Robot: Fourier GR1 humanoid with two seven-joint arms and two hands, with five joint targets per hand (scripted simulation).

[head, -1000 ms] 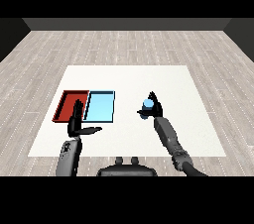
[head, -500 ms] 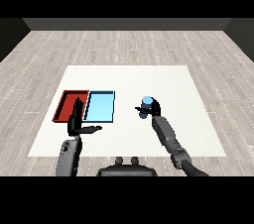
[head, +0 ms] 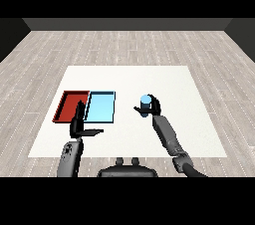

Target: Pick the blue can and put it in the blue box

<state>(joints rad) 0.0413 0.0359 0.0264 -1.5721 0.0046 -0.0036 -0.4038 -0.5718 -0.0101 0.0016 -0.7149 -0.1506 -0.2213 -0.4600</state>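
The blue can (head: 145, 103) is held upright over the white table, right of the trays. My right hand (head: 153, 107) is wrapped round it, fingers and thumb curled about its sides. The light blue tray (head: 101, 106) lies left of the can with a gap between them. Beside it on the left is the red tray (head: 70, 106). My left hand (head: 80, 124) hovers at the near edge of the trays, fingers straight and pointing up, thumb stuck out to the right, holding nothing.
The white table (head: 184, 89) stretches wide around the trays and the can. A grey plank floor (head: 129, 45) surrounds it.
My right hand has moved slightly left and up, with the blue can inside its fingers. The left hand has not moved.
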